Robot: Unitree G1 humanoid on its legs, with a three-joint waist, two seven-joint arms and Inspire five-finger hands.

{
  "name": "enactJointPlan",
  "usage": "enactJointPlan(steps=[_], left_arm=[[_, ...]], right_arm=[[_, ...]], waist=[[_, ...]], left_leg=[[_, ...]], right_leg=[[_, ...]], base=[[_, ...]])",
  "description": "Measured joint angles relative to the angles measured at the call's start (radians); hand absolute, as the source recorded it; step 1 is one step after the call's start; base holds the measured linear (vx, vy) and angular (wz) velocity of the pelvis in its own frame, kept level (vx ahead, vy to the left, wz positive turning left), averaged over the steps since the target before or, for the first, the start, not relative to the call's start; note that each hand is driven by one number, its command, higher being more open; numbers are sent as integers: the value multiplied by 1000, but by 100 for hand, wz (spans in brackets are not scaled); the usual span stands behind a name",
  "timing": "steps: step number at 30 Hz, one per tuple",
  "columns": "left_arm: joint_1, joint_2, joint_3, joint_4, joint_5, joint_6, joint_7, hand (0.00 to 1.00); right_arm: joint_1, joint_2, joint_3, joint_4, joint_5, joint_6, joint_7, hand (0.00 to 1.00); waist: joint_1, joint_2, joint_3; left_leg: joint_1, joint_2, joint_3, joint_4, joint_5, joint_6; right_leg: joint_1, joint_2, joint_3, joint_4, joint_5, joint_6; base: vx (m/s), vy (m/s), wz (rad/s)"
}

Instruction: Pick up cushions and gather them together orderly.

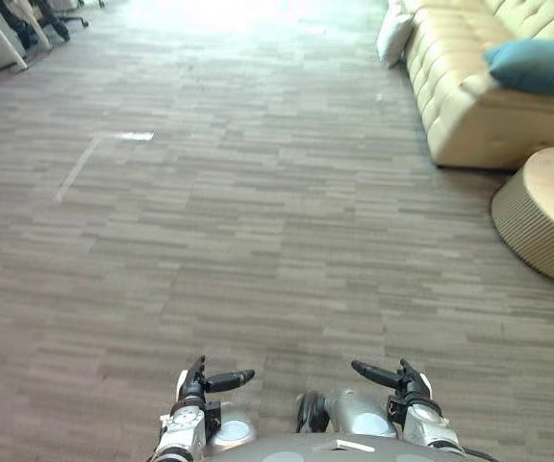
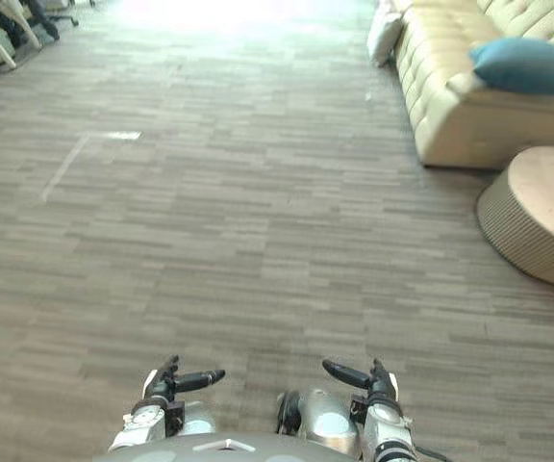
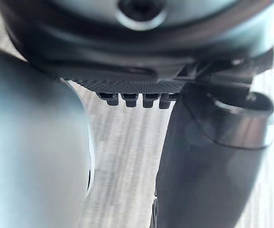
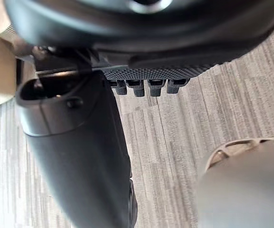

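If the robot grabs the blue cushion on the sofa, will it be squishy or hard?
Probably squishy: the blue cushion looks plump with rounded edges, so a grip would likely dent it. It seems stuffed, so probably light for its size. Lying flat on the sofa, it shouldn't roll, though it may sag if lifted by one corner.

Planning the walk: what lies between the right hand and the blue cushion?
Left eye view: bare floor, then the cushion's sofa; round table just aside.

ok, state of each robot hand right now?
Left robot hand: open, holding nothing.
Right robot hand: open, holding nothing.
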Motion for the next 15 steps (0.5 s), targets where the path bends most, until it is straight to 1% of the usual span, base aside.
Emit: enactJointPlan(steps=[1, 2, 3, 4, 5, 6, 7, 8, 9, 10, 11, 12, 13, 14, 15], left_arm=[[0, -2, 1, 0, -1, 0, 0, 100], [-7, -9, 17, -4, -5, 0, -1, 100], [-10, -15, 29, -6, -11, -1, -1, 100], [-11, -17, 35, -7, -13, -1, -1, 100], [-15, -22, 41, -8, -21, -1, -1, 100], [-16, -25, 39, -8, -23, -2, -1, 100], [-16, -25, 39, -9, -29, -3, 0, 100], [-19, -10, 36, -4, -37, -2, -1, 100], [-21, -4, 34, 0, -37, -1, -1, 100], [-24, 2, 34, 2, -37, 1, -1, 100], [-25, 10, 29, 12, -38, 1, 0, 100], [-30, 20, 17, 25, -38, 2, 4, 100], [-34, 26, 7, 36, -38, 4, 6, 100], [-37, 37, -10, 51, -38, 12, 11, 100], [-31, 36, -11, 65, -38, 15, 19, 100]], right_arm=[[0, 1, 2, 1, 0, 1, 0, 100], [-3, -1, 9, 15, -9, 2, 1, 100], [-7, 2, 10, 24, -19, 3, 0, 100], [-7, 3, 11, 26, -19, 2, -2, 100], [-6, 4, 14, 36, -19, 1, -3, 100], [-4, 2, 18, 42, -19, 1, -5, 100], [-4, 1, 19, 46, -19, 0, -6, 100], [-6, 17, 26, 65, -19, -1, -15, 100], [-2, 24, 27, 65, -19, -2, -15, 100], [8, 28, 26, 65, -20, -2, -13, 100], [16, 37, 6, 63, -16, -4, -15, 100], [16, 35, 6, 63, -18, -6, -18, 100], [16, 34, 8, 63, -18, -7, -17, 100], [13, 33, 11, 63, -18, -11, -15, 100], [12, 28, 27, 55, -18, -21, -10, 100]], waist=[[3, 1, 0], [18, 1, 0], [22, -3, 2], [26, -5, 4], [36, -8, 5], [42, -7, 4], [47, -8, 2], [57, -43, -22], [56, -55, -28], [55, -66, -36], [56, -84, -45], [54, -94, -45], [51, -100, -45], [45, -101, -44], [43, -97, -44]], left_leg=[[-7, -4, 6, -25, -3, 3], [-49, -51, 16, -215, -1, 8], [-62, -92, 12, -380, 13, 4], [-65, -112, 8, -455, 34, 6], [-71, -158, -16, -628, 108, 8], [-70, -175, -31, -714, 173, 5], [-67, -180, -35, -714, 223, 17], [-66, -210, -32, -686, 307, 58], [-72, -215, -30, -666, 293, 78], [-78, -226, -27, -632, 256, 98], [-63, -239, -23, -587, 193, 110], [-39, -252, -21, -557, 154, 120], [-19, -262, -22, -545, 127, 124], [33, -278, -26, -526, 74, 133], [108, -280, -27, -529, 33, 136]], right_leg=[[6, 0, 4, -7, 0, 0], [50, -2, 21, -49, 3, 7], [86, -8, 33, -77, 1, 20], [103, -12, 40, -89, -3, 27], [147, -19, 64, -120, -15, 50], [174, -21, 85, -140, -29, 72], [188, -22, 100, -148, -38, 85], [196, -59, 147, -137, -56, 111], [183, -72, 151, -110, -56, 111], [156, -93, 156, -41, -56, 112], [95, -136, 165, 148, -54, 120], [30, -179, 171, 344, -18, 169], [-8, -206, 176, 452, 28, 190], [-78, -257, 176, 666, 102, 197], [-134, -293, 148, 814, 93, 178]], base=[[437, 29, -37], [448, 72, -35], [358, 63, -37], [487, 144, -40], [513, 190, -51], [513, 190, -58], [761, 267, -80], [553, 181, -64], [758, 256, -53], [305, 120, -7], [494, 186, 3], [382, 145, 11], [477, 160, 19], [602, 164, 14], [602, 146, 5]])
